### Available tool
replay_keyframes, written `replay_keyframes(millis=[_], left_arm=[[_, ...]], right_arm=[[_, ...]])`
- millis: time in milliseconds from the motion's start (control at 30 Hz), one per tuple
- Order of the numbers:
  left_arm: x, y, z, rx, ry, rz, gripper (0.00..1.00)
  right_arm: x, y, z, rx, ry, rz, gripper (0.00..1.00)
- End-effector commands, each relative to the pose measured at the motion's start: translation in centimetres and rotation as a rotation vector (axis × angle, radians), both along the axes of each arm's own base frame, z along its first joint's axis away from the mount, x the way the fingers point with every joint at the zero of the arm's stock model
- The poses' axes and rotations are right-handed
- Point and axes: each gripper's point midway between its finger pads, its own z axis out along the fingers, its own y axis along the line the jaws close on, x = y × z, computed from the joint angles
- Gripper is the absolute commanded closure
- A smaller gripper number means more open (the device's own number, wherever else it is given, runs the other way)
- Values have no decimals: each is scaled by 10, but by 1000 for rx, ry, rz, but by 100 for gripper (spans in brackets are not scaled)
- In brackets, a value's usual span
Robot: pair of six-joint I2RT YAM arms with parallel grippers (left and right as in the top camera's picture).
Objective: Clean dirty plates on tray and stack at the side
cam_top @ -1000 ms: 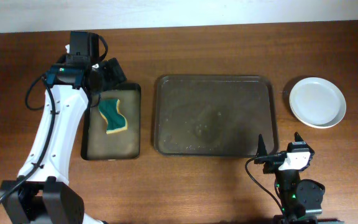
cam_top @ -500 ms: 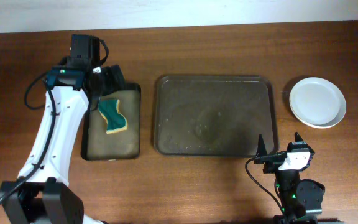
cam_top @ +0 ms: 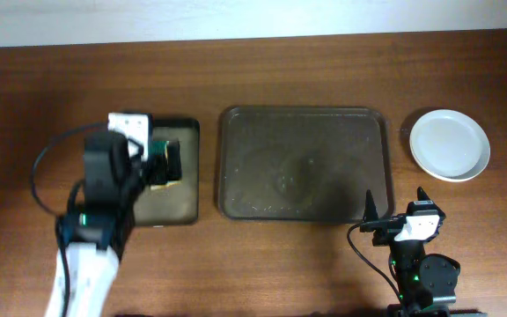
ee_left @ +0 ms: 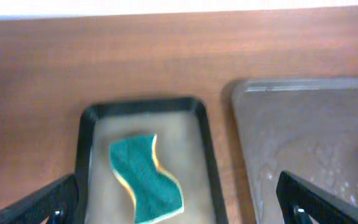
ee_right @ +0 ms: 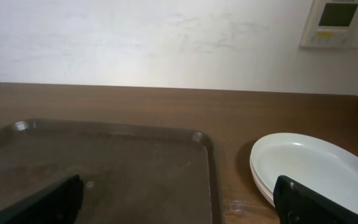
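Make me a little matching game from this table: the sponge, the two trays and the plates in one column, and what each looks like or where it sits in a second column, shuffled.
Things:
1. sponge
2. large tray
3. plates
4. small black tray

Descriptions:
A. white, stacked, right of the large tray in the overhead view
B. green on top with a yellow edge
C. brown-grey, in the middle, nothing on it
D. holds the sponge

Pairs: 1-B, 2-C, 3-A, 4-D.
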Motion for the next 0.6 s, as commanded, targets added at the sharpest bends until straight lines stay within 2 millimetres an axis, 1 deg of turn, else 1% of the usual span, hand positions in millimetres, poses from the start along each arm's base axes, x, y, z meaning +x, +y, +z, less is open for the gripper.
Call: replay_keyframes(millis=[0, 133, 200, 267, 367, 567], left_arm=[[-30, -4, -7, 13, -137, -58, 0], [-51, -1, -10, 11, -303, -53, 1], [-60, 4, -16, 19, -351, -30, 1], [-67, 8, -27, 29, -356, -8, 1], [-76, 10, -45, 31, -361, -2, 1], [-86, 18, -64, 38, -390, 29, 1]], right_arm=[[0, -3, -3, 4, 3, -13, 2], [0, -3, -3, 4, 3, -13, 2], [0, -3, -3, 4, 3, -13, 2], [0, -3, -3, 4, 3, -13, 2], [0, -3, -3, 4, 3, -13, 2], [0, -3, -3, 4, 3, -13, 2]])
